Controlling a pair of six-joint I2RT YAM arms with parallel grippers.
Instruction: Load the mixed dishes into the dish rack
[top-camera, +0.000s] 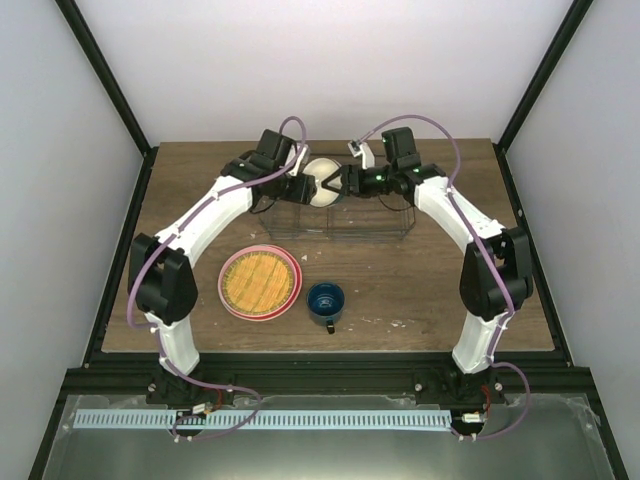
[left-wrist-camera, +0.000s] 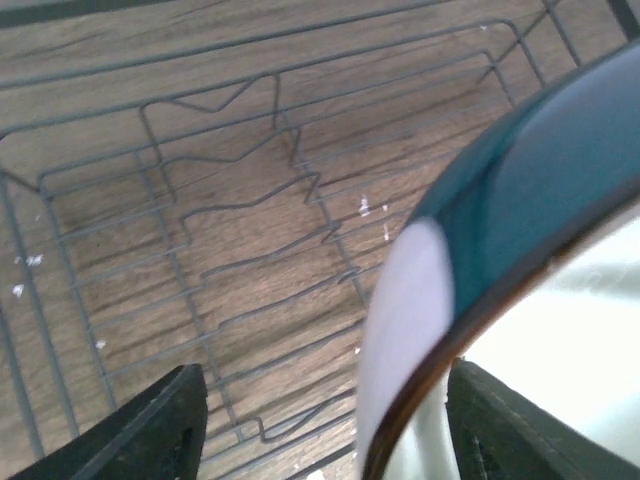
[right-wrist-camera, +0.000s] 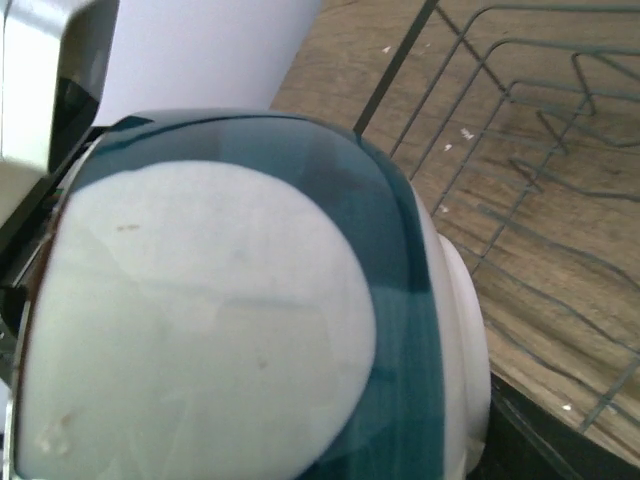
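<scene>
Fingers of right gripper pinch the bowl; left fingers spread around its rim.

Bowl above rack; mug right of stacked plates.

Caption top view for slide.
Left gripper and right gripper flank the cream bowl over the dish rack; stacked plates, mug on table.

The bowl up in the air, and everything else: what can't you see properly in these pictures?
- Bowl: top view, left tool and right tool cover its sides; left wrist view, cut by the right edge, blurred.
- Right tool: right wrist view, the bowl fills it and hides the fingers, so grip unclear.
- Pink plate: top view, mostly under the orange plate.
- Dish rack: top view, dividers too thin; arms cover its back.
</scene>
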